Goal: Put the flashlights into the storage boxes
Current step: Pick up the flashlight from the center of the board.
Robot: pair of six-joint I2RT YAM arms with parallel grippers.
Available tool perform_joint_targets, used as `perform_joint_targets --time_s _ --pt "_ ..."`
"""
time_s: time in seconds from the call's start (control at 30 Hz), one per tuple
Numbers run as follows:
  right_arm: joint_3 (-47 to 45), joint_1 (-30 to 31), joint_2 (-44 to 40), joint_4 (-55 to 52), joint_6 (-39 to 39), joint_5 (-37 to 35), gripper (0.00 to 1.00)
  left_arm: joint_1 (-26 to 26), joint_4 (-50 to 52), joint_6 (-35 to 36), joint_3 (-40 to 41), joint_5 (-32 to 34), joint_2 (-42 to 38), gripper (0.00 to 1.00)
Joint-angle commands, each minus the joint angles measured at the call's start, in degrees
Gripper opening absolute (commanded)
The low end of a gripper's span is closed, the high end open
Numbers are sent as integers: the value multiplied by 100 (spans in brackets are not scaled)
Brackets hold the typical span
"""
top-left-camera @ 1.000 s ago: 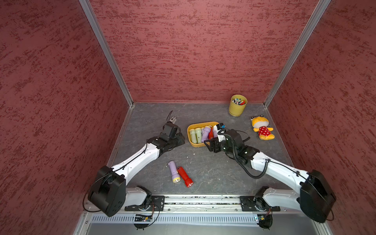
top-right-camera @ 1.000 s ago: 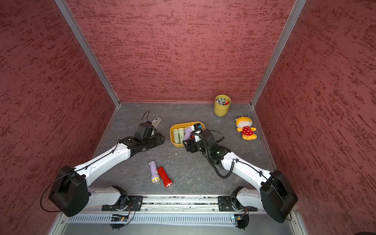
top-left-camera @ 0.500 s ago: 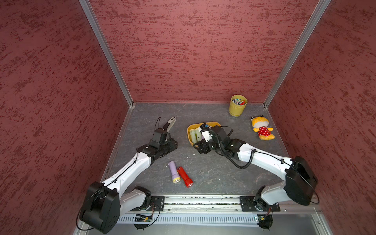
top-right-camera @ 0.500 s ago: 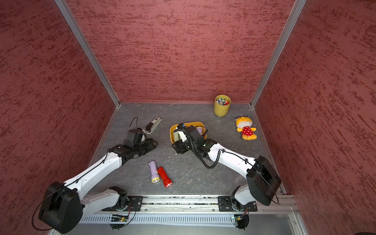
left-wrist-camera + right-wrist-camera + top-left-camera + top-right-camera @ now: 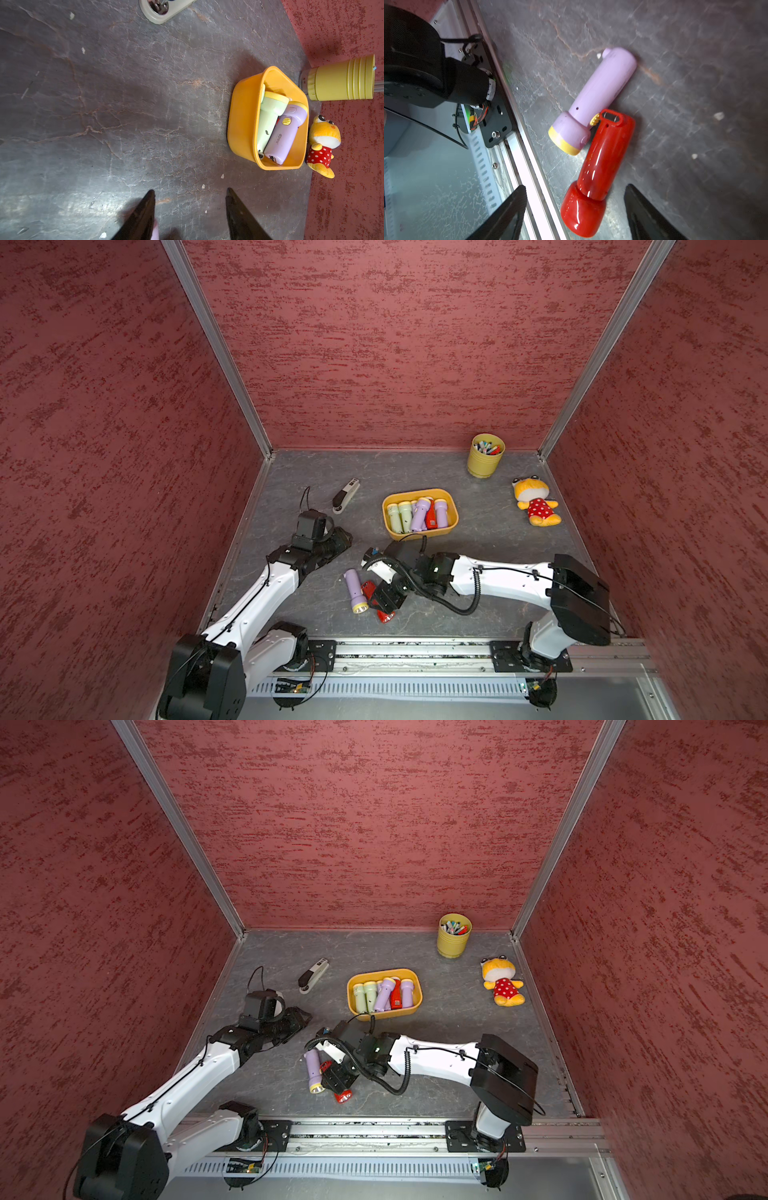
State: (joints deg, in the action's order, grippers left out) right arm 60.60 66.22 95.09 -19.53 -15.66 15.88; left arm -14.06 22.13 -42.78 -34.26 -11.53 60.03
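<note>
The orange-yellow storage box (image 5: 415, 492) (image 5: 384, 971) (image 5: 243, 116) stands mid-floor and holds several flashlights, among them a pale green one (image 5: 399, 516) and a lilac one (image 5: 419, 512). Nearer the front, a lilac flashlight (image 5: 354, 591) (image 5: 598, 93) and a red flashlight (image 5: 384, 616) (image 5: 604, 158) lie side by side on the floor, touching. My right gripper (image 5: 384, 599) (image 5: 575, 187) hangs open over the red one, a finger on each side of its head and neither touching it. Left of the box, my left gripper (image 5: 343, 537) (image 5: 190, 190) is open and empty above bare floor.
A grey-white stapler (image 5: 345, 496) lies at the back left. A yellow cup of pens (image 5: 485, 455) stands in the back right corner, with a plush toy (image 5: 534, 502) near the right wall. The metal rail (image 5: 415, 649) runs along the front edge, close to the loose flashlights.
My right gripper has left the storage box, swung to the front over the red flashlight, and its jaws have spread wider. The left arm has drawn back from the box.
</note>
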Motion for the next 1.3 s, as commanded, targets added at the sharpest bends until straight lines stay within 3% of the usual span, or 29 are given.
perform_joint_targets --time_s 0.0,0.17,0.67,0.8,1.07,1.27 --pt "167 167 283 -360 -250 -92 77 52 -148 27 15 -50 25 55" --pt "339 234 597 -618 -52 -567 78 52 -190 13 19 -85 79 55" --pt "470 128 862 -1677 1514 -2054 70 57 -143 271 -55 -16 88 55" --pt "233 -1 691 -1501 1974 -2155 70 53 -192 412 -73 -16 92 54" --pt "64 -107 685 -1080 2702 -2178 61 53 -346 521 -123 -181 296 54" --pt "-322 -203 168 -611 3131 -2353 53 52 -376 899 -209 -497 386 53"
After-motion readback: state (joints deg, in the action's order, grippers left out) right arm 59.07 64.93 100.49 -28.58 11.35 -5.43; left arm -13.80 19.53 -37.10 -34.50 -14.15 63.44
